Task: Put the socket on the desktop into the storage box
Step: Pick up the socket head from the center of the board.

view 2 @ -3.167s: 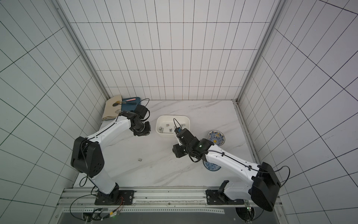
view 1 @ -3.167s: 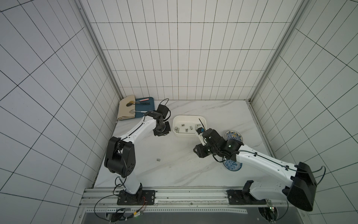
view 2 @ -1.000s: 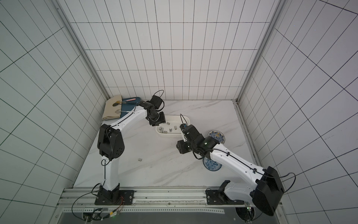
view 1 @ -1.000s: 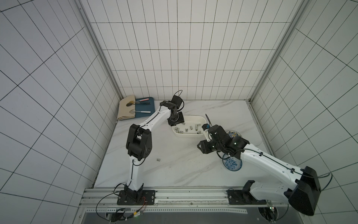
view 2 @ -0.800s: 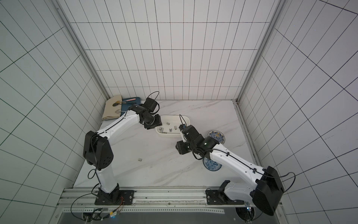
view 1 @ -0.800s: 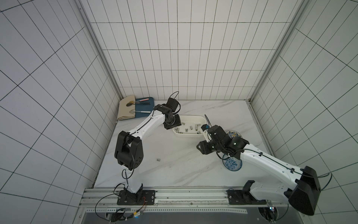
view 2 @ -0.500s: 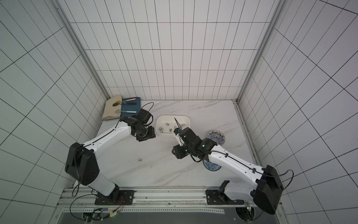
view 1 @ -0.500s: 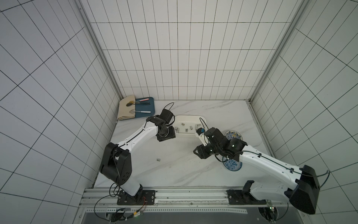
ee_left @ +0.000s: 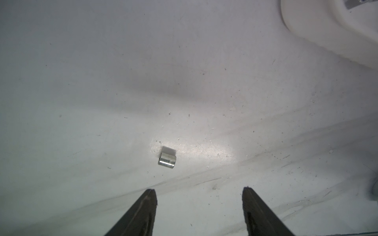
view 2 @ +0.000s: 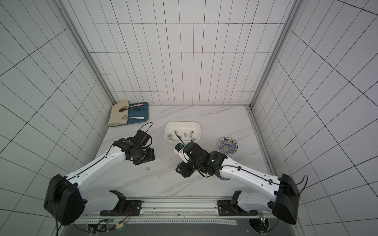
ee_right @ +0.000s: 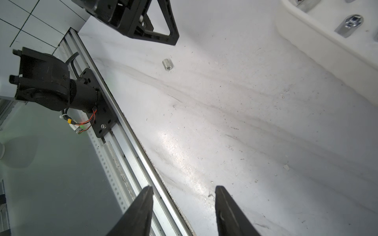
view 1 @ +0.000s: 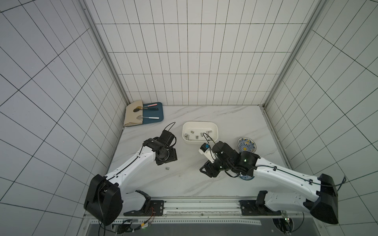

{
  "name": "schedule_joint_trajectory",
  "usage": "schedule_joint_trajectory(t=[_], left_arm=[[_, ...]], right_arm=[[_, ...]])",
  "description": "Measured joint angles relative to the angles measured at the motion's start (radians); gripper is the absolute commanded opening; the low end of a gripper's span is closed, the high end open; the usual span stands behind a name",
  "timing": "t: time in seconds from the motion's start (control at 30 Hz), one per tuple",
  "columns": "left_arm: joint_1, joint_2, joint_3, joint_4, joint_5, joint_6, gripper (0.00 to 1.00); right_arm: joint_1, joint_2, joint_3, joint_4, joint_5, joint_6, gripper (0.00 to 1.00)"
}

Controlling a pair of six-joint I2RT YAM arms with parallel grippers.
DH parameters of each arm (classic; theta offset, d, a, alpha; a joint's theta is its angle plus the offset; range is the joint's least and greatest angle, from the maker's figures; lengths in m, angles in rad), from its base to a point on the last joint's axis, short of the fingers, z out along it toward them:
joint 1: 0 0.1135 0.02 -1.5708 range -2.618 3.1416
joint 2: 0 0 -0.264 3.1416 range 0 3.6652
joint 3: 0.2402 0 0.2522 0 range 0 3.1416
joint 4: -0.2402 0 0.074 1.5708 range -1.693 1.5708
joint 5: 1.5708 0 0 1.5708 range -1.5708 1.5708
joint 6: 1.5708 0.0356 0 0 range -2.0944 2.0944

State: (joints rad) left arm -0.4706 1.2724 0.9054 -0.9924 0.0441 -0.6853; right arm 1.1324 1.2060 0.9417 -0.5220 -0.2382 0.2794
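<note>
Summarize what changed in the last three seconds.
Left gripper pulled back from over the storage box and now hangs open, empty, near the loose socket on the desktop. Right gripper shifted toward the front, open. Socket and box stayed put.

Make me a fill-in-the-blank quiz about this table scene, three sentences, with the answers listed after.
A single loose socket lies on the ___, outside the storage box. The left hand hangs near that socket, not shut but ___, holding nothing. Several more sockets already lie ___ the storage box. Missing words: desktop; open; inside.
</note>
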Motion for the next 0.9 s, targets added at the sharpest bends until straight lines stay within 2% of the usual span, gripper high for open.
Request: schedule_joint_trajectory(t=[0.37, 0.9], left_arm=[[0.000, 0.014, -0.064, 0.012, -0.041, -0.052, 0.73], [0.006, 0.105, -0.120, 0.112, -0.053, -0.055, 0.70]], right_arm=[[0.033, 0.000, -0.007, 0.000, 0.039, 0.001, 0.52], [0.033, 0.013, -0.007, 0.001, 0.049, 0.002, 0.51]])
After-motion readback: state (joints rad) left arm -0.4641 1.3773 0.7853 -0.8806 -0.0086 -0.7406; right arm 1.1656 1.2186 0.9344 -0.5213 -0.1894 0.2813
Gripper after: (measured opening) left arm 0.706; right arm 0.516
